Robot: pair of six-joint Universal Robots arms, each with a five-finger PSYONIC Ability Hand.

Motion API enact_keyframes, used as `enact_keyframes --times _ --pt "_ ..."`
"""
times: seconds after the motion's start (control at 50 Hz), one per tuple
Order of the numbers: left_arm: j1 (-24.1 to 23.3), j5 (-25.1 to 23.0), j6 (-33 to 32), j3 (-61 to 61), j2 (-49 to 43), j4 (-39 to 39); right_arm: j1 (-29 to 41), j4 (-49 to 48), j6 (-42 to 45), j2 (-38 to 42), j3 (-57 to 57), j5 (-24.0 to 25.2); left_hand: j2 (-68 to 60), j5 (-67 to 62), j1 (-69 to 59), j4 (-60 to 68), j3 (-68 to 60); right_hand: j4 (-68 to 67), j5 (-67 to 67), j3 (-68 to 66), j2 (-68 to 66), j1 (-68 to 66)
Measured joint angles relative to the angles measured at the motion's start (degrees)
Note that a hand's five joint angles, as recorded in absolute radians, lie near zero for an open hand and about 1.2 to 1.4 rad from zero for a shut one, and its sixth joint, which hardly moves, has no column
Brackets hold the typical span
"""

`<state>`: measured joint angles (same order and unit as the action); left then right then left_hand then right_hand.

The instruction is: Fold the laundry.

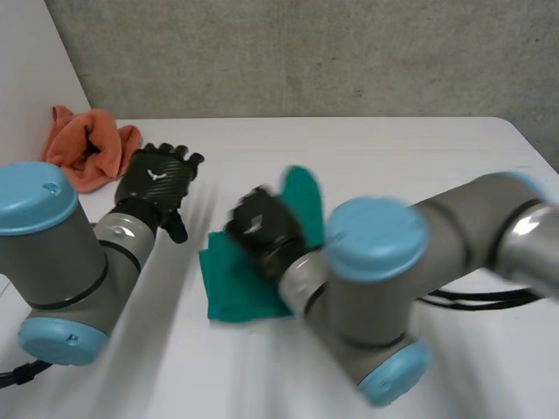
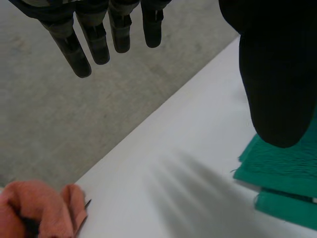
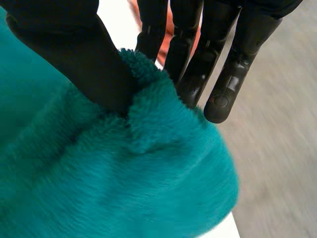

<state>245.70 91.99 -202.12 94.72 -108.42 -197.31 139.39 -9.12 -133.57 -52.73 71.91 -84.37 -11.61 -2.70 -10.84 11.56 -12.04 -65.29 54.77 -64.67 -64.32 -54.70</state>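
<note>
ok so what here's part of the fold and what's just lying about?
In the job: green towel; right hand, pinching its edge.
Lying about: orange cloth, bunched at the far corner of the table, untouched, likely laundry for later; left hand, open, idle.

teal fleecy cloth [image 3: 124,188], its edge between thumb and fingers of the right hand [image 3: 198,54]

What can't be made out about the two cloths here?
Head view: the right hand and its arm cover much of the green cloth, so how far it is folded is hidden.
Left wrist view: the orange cloth is cut off by the edge; the left hand hides part of the green cloth.
</note>
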Motion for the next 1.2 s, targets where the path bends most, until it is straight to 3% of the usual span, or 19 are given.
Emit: enact_keyframes --times 0.02,0.06,0.08,0.18,0.34,0.44,0.56,0.7,1.2 --pt "0.2 0.1 0.5 0.0 0.1 0.0 0.9 0.0 0.3 0.9 -0.4 0.7 0.0 0.0 0.0 0.0 0.0 8.7 -8.0 8.1 8.0 7.6" --pt "0.3 0.3 1.0 0.1 0.2 0.0 1.8 0.0 0.5 1.8 -0.8 1.5 0.0 0.0 0.0 0.0 0.0 8.7 -8.0 8.1 8.0 7.6" --pt "0.5 0.4 2.3 0.1 0.3 0.0 2.9 0.0 0.3 3.3 -1.4 2.9 0.0 0.0 0.0 0.0 0.0 33.3 -32.0 32.3 34.5 31.5" --pt "0.1 0.4 4.8 -0.2 0.3 0.0 2.8 0.0 -8.2 3.1 -1.9 5.0 0.0 0.0 0.0 0.0 0.0 52.1 -51.0 52.3 50.5 43.3" --pt "-3.3 -0.1 6.8 -1.9 -0.5 0.1 -6.8 3.1 -36.3 -2.5 -2.6 5.2 0.1 0.1 0.0 -0.1 0.1 52.3 -51.0 52.8 52.7 44.2" --pt "-7.0 -0.6 7.9 -4.4 -3.6 1.5 -10.9 9.9 -42.4 0.2 -6.3 5.0 0.1 0.1 0.0 -0.1 0.1 52.3 -51.0 52.8 52.7 44.3" --pt "-9.9 -0.7 8.9 -7.6 -8.9 6.7 -11.8 18.4 -41.8 7.1 -12.7 4.8 0.1 0.1 0.0 -0.1 0.1 52.3 -51.0 52.8 52.7 44.3" --pt "-10.1 -0.4 9.2 -9.1 -12.2 10.6 -11.7 23.0 -40.9 10.6 -15.8 4.8 0.3 0.1 0.2 -0.4 0.4 52.3 -51.0 52.8 52.7 44.3" --pt "-7.1 2.6 8.0 -10.0 -15.3 14.8 -12.0 22.4 -39.8 10.9 -14.7 2.4 0.3 0.1 0.2 -0.4 0.4 52.3 -51.2 52.8 52.7 44.3"
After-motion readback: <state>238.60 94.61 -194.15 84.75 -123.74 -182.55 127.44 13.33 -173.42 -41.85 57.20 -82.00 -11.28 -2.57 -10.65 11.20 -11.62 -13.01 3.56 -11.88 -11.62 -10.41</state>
